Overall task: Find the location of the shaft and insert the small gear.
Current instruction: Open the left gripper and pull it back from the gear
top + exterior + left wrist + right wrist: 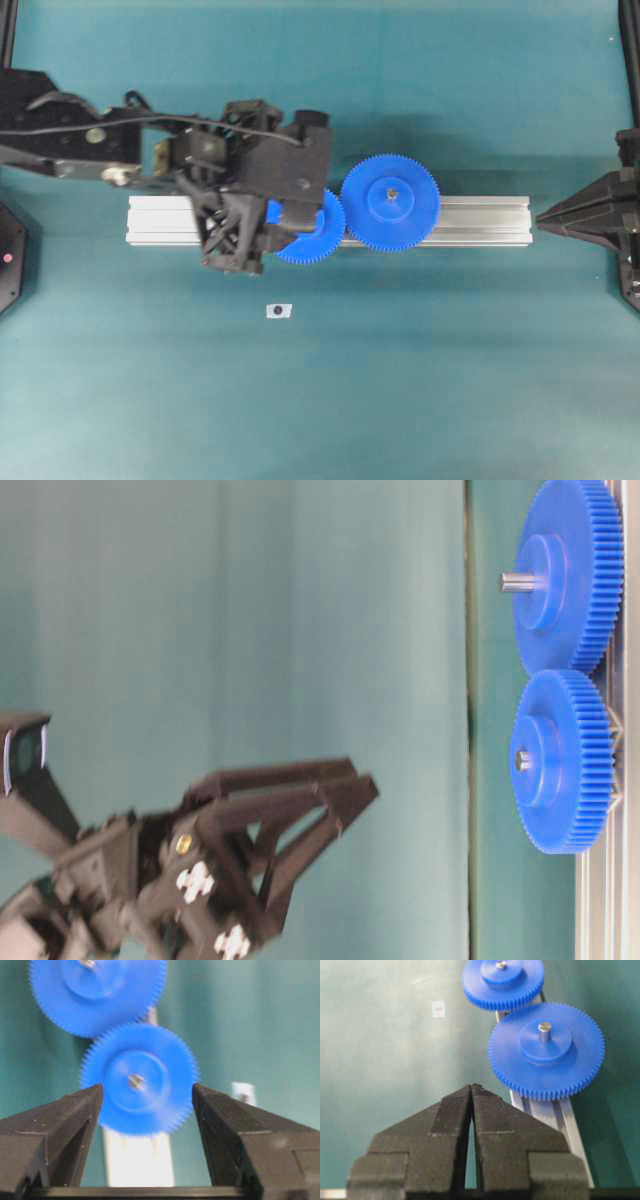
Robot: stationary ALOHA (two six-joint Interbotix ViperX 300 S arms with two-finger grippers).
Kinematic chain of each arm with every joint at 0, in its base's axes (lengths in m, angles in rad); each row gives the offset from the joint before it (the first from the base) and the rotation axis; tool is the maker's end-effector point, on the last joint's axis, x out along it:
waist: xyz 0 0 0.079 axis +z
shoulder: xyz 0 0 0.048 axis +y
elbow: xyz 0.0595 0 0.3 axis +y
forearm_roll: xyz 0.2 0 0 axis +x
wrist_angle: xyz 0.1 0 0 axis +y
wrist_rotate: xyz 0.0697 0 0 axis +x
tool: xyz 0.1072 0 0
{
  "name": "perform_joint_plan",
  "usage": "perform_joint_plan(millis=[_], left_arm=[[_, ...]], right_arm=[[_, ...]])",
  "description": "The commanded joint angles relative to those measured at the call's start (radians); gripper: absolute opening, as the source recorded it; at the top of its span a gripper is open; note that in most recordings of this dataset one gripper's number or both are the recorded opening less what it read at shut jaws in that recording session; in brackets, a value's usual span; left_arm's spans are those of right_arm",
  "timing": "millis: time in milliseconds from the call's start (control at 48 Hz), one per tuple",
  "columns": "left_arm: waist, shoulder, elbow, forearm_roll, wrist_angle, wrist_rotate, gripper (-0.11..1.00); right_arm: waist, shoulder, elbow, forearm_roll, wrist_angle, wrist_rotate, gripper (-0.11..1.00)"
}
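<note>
From the left wrist view, the nearest things are the two matte black, wedge-shaped fingers (60, 1125) of the left claw (268, 232), spread wide with nothing between their inner faces. Framed in the gap beyond them sits the small gear (139, 1079), a bright blue plastic wheel with fine, even teeth around its rim and a raised round hub. A small grey metal tip, the shaft (135, 1080), shows in the hub's centre hole, so the gear is seated on it. The fingers flank the gear's rim, but the table-level view shows the claw well clear of it.

Under the gear runs a pale, ribbed aluminium rail (480, 220) with lengthwise grooves, lying flat on the smooth teal table (450, 380). Past the small gear, its teeth meeting the small one's, is the larger gear (95, 990), the same glossy blue plastic, with more teeth and a grey metal pin (544, 1031) standing up out of its hub.

Off to the side on the table lies a tiny white tag (279, 311) with a dark dot, apart from the rail.

At the far end of the rail, the right claw (471, 1089) has its ridged black fingertips pressed together, holding nothing, short of the rail.
</note>
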Motion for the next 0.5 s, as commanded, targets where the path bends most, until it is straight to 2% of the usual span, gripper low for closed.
perform_joint_plan(millis=[0, 250, 479], left_arm=[[-0.011, -0.049, 0.012, 0.003, -0.008, -0.031, 0.71], [-0.017, -0.12, 0.067, 0.003, -0.043, -0.097, 0.71], [-0.017, -0.186, 0.127, 0.002, -0.094, -0.112, 0.71]], right_arm=[[-0.002, 0.005, -0.011, -0.002, -0.008, 0.011, 0.08], [-0.002, 0.003, -0.011, -0.002, -0.009, 0.011, 0.08], [-0.002, 0.003, -0.011, -0.002, -0.009, 0.011, 0.08]])
